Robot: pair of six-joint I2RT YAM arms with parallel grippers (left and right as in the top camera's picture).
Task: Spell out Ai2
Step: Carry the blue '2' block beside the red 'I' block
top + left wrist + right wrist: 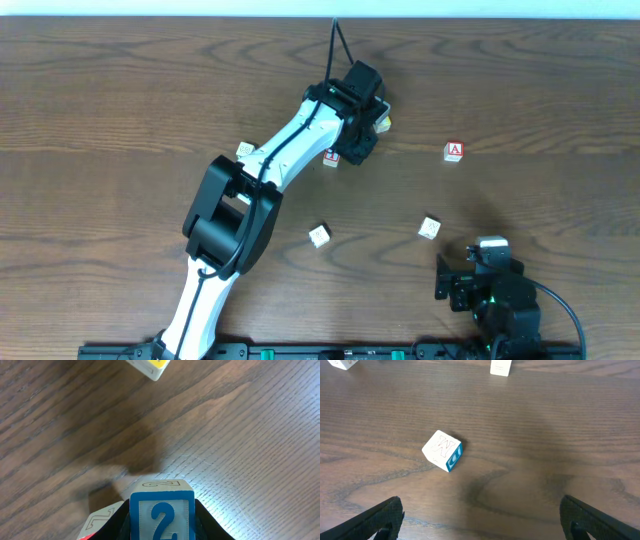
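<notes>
- The left gripper (161, 521) is closed on the 2 block (161, 512). Its dark fingers (204, 526) press both sides, and the blue numeral faces the wrist camera.
- I cannot tell whether that block rests on the wood or is raised off it.
- An outlined-letter block (102, 520) sits just beside the left finger; its character looks like an "i".
- A yellow block (150, 366) lies ahead of the fingertips, apart from the held block.
- Overhead, the A block (454, 151) stands alone, well apart to the right of the left gripper (357, 145).
- The right gripper (486, 517) is spread wide and holds nothing. A white block with a blue side face (443, 450) lies ahead of it and a little to its left. Two more blocks (501, 367) sit farther ahead.
- The "i" block can be picked out overhead, just beside the left gripper's fingers.
- Judged from the layout, the word is barely begun. No letters stand in a row; only the "2" is in hand.
- What remains, it seems, is setting A, i and 2 side by side in order.
- The surface is a dark wood-grain table (120, 90), flat and matte, with a soft glare patch ahead and to the right of the left hand.
- Of the room, only a pale strip along the table's far edge shows.
</notes>
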